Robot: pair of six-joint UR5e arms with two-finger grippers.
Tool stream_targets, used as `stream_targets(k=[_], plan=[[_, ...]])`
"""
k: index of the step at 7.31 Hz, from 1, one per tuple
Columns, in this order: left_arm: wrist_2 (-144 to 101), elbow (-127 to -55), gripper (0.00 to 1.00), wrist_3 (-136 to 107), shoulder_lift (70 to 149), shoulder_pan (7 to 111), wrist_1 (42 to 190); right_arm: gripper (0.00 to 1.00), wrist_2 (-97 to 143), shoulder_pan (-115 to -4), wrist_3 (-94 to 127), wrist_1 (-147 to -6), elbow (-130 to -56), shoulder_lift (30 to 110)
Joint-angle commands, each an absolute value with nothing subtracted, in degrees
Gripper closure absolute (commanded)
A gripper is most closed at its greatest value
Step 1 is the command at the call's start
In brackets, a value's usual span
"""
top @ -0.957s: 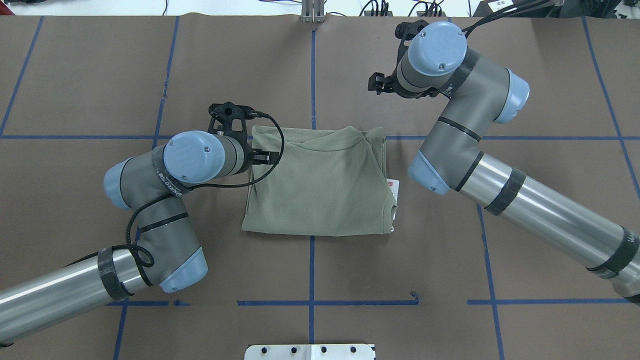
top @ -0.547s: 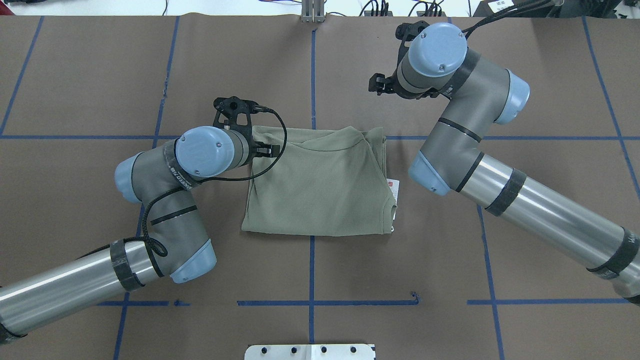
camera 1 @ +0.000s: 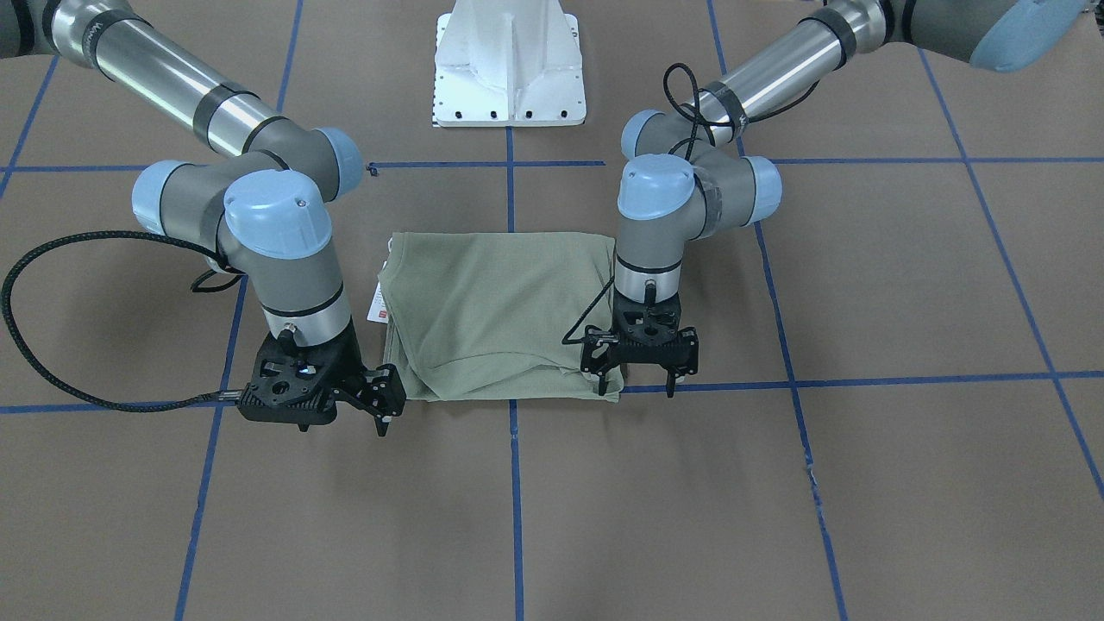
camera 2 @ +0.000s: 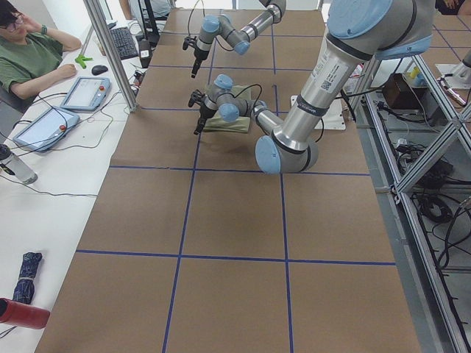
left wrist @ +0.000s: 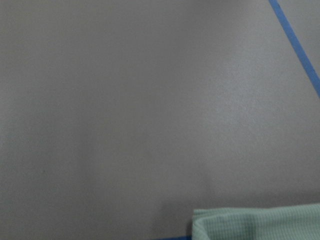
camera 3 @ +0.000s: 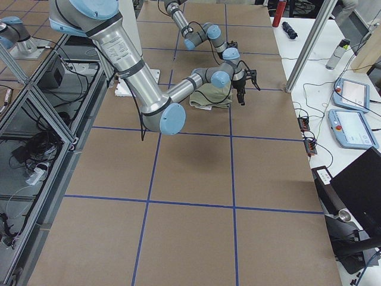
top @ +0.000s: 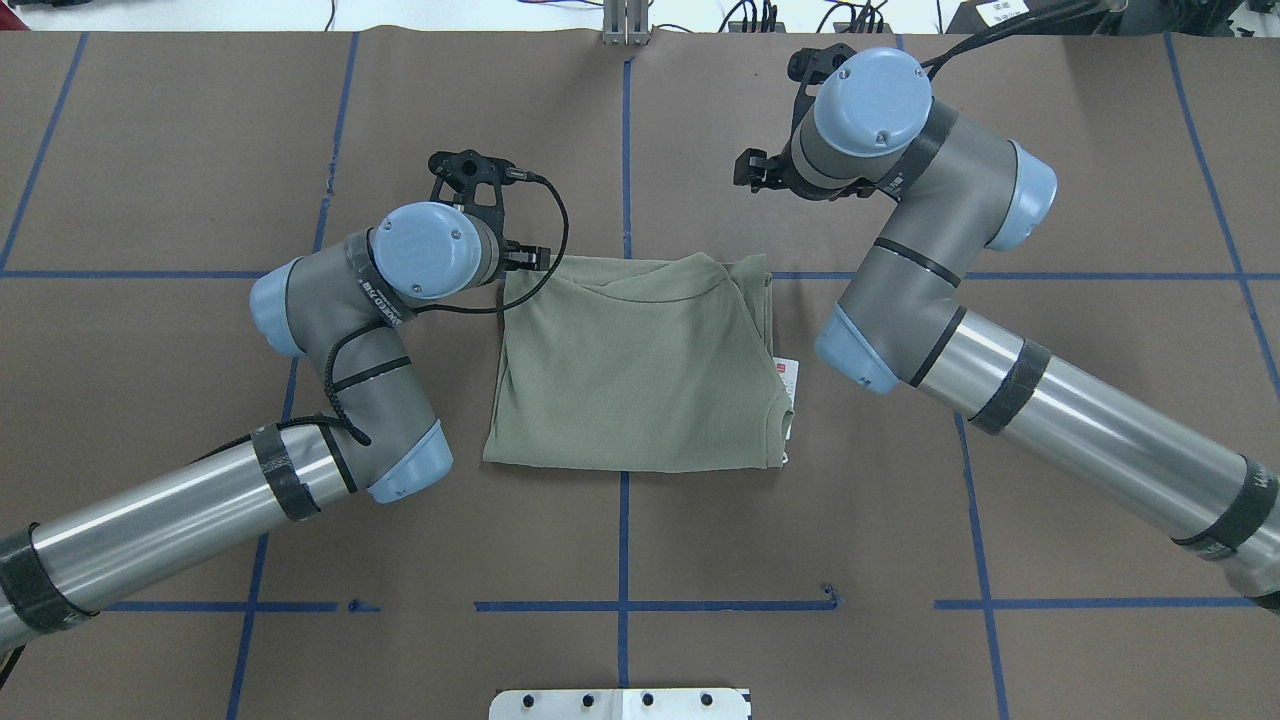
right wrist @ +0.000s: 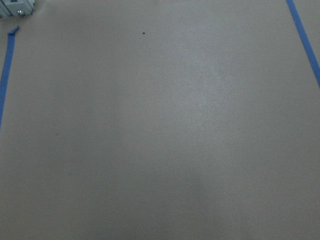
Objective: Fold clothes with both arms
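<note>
- Shirt (top: 640,370), sage green, lies folded into a rough rectangle at the middle of the brown surface (top: 200,150); in the overhead view its neckline runs along the 12 o'clock edge and a white hang tag (top: 788,378) pokes out at 3 o'clock
- Left arm (top: 430,250) hangs over the shirt's 10 o'clock corner; the front-facing view shows its jaws spread wide and empty, one tip just over the cloth edge
- Right arm (top: 870,100) has its wrist at about 1 o'clock from the shirt, apart from the cloth; its jaws hold nothing and stand wide open
- Judged step: both arms look set to take the far corners for another fold, and neither has a hold yet
- Risk: the left jaws may pinch only the top layer, so the stacked layers slide apart when lifted
- Risk: the right jaws sit farther off their corner, and a late or uneven grab would skew the fold
- Risk: the black cable (top: 555,230) loops over the shirt's corner and could drag the cloth
- Risk: the tag may end up sticking out
</note>
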State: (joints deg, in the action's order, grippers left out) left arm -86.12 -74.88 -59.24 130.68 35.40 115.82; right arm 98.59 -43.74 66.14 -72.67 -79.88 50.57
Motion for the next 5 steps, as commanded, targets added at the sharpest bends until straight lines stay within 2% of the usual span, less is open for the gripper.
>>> stream_targets(k=[1, 2, 3, 5], plan=[[-87.88, -73.91, 0.00, -55.38, 131.66, 39.97, 117.24, 0.00, 98.61, -43.33, 66.18, -72.60, -81.12, 50.80], [-95.81, -75.57, 0.00, -53.28, 131.75, 43.04, 116.64, 0.00, 99.57, -43.68, 65.75, -74.42, -82.69, 50.54], [-101.72, -80.37, 0.00, -49.43, 130.53, 46.55, 114.63, 0.00, 103.15, -45.77, 61.48, -79.40, -84.27, 50.45], [-106.22, -98.00, 0.00, -35.51, 123.69, 52.86, 100.53, 0.00, 110.53, -55.49, 41.42, -97.72, -96.78, 55.34]])
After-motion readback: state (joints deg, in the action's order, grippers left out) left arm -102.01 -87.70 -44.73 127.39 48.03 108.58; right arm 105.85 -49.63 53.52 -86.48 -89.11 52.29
